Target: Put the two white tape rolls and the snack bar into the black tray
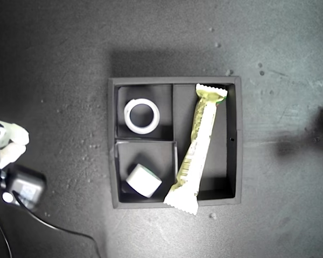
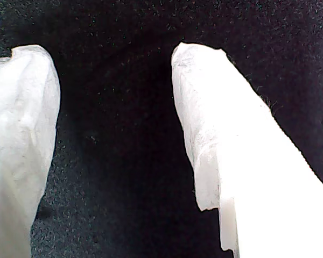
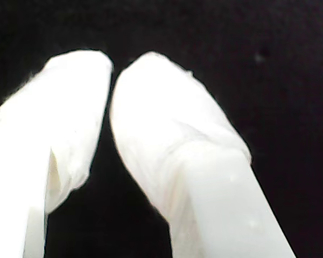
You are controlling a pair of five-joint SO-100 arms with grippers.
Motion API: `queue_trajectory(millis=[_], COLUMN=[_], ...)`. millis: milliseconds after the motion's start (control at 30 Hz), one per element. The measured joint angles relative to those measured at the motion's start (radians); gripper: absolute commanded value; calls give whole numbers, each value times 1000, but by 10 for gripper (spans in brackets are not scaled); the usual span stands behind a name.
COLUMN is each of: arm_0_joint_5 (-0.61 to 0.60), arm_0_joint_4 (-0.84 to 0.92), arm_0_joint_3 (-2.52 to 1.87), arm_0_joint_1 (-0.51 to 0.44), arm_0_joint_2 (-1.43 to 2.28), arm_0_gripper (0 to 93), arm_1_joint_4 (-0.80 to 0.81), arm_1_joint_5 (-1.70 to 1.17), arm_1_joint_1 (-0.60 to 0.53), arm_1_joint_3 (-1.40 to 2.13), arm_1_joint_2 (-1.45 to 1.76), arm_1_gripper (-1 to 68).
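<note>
With the first claw (image 2: 116,129) seen spread and the second claw (image 3: 111,107) nearly closed, both empty, the snack bar (image 1: 200,148), judged light and crushable, was best gripped mid-length.

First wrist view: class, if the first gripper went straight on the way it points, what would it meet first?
Only the dark mat shows between and beyond its open jaws, so probably the mat; depth is unclear.

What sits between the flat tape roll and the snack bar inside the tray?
In the exterior view, only a black divider wall separates the flat tape roll from the snack bar in the black tray's long compartment.
</note>
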State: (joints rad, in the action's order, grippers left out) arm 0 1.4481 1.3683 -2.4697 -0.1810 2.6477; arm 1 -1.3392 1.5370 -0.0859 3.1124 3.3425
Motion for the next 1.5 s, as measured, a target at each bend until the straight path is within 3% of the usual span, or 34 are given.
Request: queue_trajectory(millis=[300,767,1133,1400,1500], arm_0_joint_5=[15,49,124,-74,-97], arm_0_joint_4=[-137,-83,-12,-12,-12], arm_0_joint_3=[-276,-589,-611,-611,-611], arm_0_joint_1=[0,28,44,83,83], arm_0_joint_2=[195,678,687,687,687], arm_0_gripper=[1,1,2,2,2], arm_1_joint_4=[0,0,0,0,0], arm_1_joint_5=[0,0,0,0,0], arm_1_joint_1=[-2,-3,3,3,3], arm_1_joint_3=[0,0,0,0,0], arm_1_joint_2=[0,0,0,0,0], arm_1_gripper=[138,138,138,138,138])
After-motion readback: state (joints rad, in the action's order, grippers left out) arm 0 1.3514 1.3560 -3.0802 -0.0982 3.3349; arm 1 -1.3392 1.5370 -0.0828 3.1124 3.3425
